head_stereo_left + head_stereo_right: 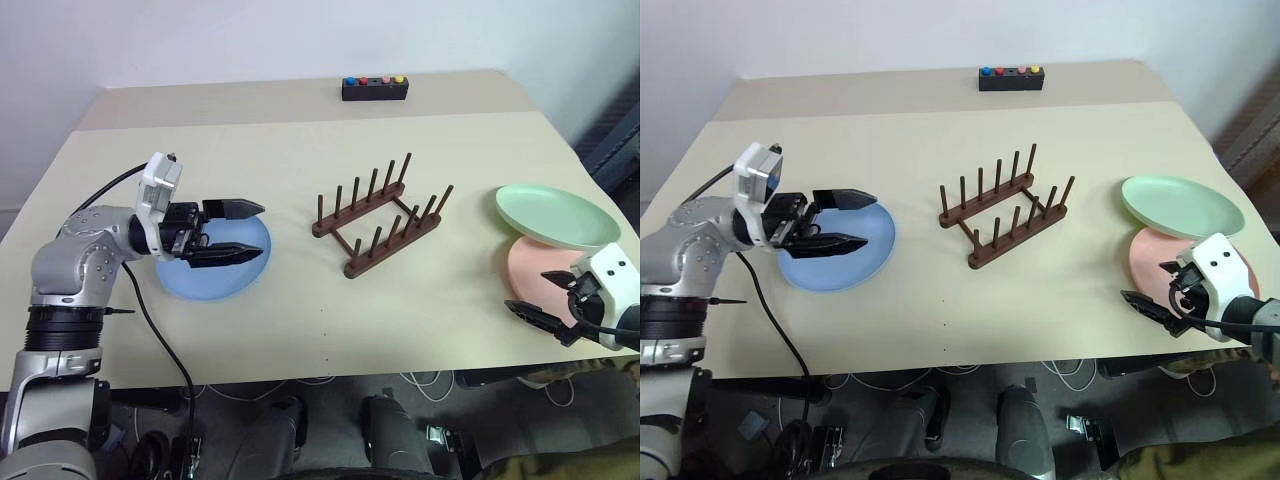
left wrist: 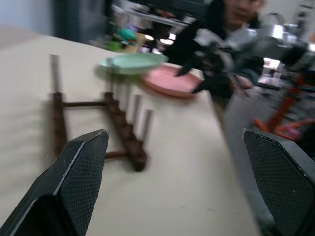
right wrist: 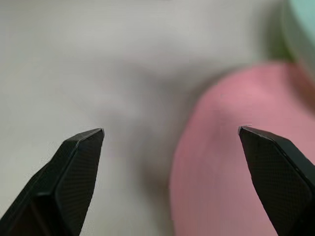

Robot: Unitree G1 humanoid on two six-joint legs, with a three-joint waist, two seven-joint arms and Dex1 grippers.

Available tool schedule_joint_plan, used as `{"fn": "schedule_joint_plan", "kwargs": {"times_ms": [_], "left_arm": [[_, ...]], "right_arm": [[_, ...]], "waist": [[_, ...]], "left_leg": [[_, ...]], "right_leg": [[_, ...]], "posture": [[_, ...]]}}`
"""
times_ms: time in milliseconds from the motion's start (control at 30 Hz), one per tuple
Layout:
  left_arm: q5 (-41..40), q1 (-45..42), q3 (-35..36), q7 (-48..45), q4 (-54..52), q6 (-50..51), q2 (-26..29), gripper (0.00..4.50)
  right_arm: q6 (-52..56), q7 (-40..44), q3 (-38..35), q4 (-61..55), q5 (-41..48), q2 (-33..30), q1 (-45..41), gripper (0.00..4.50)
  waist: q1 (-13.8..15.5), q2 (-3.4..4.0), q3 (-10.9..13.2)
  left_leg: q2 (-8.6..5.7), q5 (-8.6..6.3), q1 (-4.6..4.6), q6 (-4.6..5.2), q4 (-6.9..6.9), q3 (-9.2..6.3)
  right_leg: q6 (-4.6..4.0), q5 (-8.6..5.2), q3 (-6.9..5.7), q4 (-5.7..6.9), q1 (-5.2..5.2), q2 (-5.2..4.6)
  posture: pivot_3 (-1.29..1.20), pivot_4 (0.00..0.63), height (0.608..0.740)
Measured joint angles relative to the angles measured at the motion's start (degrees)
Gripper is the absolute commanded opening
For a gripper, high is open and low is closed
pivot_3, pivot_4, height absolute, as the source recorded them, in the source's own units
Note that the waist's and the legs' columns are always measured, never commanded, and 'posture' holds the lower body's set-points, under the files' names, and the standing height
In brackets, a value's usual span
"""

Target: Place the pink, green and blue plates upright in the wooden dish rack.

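The wooden dish rack (image 1: 378, 215) stands empty in the middle of the table. A blue plate (image 1: 213, 262) lies flat at the left, and my left gripper (image 1: 238, 230) hovers open high above it, pointing toward the rack. At the right, the green plate (image 1: 555, 215) rests tilted on the far edge of the pink plate (image 1: 535, 262). My right gripper (image 1: 540, 298) is open at the pink plate's near edge, holding nothing. In the right wrist view the pink plate (image 3: 236, 157) lies between and beyond the fingers.
A black box with coloured buttons (image 1: 375, 88) sits at the table's far edge. A person (image 2: 221, 44) stands past the table's right side in the left wrist view. Cables hang below the table's front edge (image 1: 330, 375).
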Motion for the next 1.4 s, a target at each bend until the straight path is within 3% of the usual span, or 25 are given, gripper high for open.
{"fn": "schedule_joint_plan", "kwargs": {"times_ms": [233,567,667,867,900,1133,1400], "left_arm": [[-2.36,0.61,-0.47,-1.05,-5.62,1.95,0.86,4.5],[0.18,1.15,-0.87,1.19,-7.07,-4.29,-1.29,4.5],[0.69,1.55,-1.02,1.82,-7.12,-5.32,-1.44,4.5],[1.0,1.55,-1.94,2.46,-7.09,-5.58,-1.56,4.5],[1.03,1.53,-2.08,2.52,-7.08,-5.6,-1.56,4.5],[1.46,1.34,-2.32,2.92,-6.44,-5.84,-1.59,4.5],[1.71,0.88,-2.41,3.14,-6.04,-5.84,-2.22,4.5]], "right_arm": [[7.35,1.21,0.03,0.4,0.46,-2.0,-0.28,4.47],[7.36,0.9,2.92,2.98,-2.9,-3.12,-0.57,4.47],[7.38,1.0,3.77,3.2,-3.4,-3.11,-0.28,3.24],[2.68,-0.25,5.67,6.07,-6.86,-3.11,-1.59,0.28],[1.92,-0.58,5.65,6.36,-7.29,-3.11,-2.13,0.07],[3.35,1.22,2.99,4.52,-6.99,-3.65,-1.06,0.07],[15.81,10.77,-6.43,-6.17,5.54,-7.57,-1.41,0.07]], "waist": [[0.13,0.0,0.0],[0.16,0.0,0.0],[0.1,0.0,0.0],[0.07,-0.01,-0.01],[0.04,-0.02,-0.01],[1.1,-0.04,-0.02],[1.21,-0.03,-0.02]], "left_leg": [[0.0,-0.01,0.0,0.02,0.02,0.0],[0.0,-0.01,-0.01,0.02,0.04,0.02],[0.0,-0.01,-0.01,0.02,0.04,0.02],[0.0,-0.02,0.0,0.02,0.1,0.02],[0.0,-0.02,0.0,0.03,0.12,0.02],[0.0,-0.06,0.0,0.09,0.2,0.01],[0.0,-0.1,-0.01,0.14,0.21,0.03]], "right_leg": [[0.0,0.0,-0.02,-0.03,0.05,-0.03],[-0.01,0.0,-0.03,-0.04,0.06,-0.06],[0.0,0.0,-0.03,-0.03,0.06,-0.05],[0.0,0.0,-0.04,-0.04,0.11,-0.03],[0.0,0.0,-0.04,-0.04,0.13,-0.02],[0.01,-0.01,-0.06,-0.07,0.18,-0.02],[0.01,-0.01,-0.07,-0.11,0.2,-0.03]], "posture": [[0.0,0.15,0.74],[0.0,0.15,0.74],[0.0,0.15,0.74],[0.0,0.15,0.74],[0.0,0.15,0.74],[0.0,0.15,0.74],[0.0,0.15,0.74]]}}
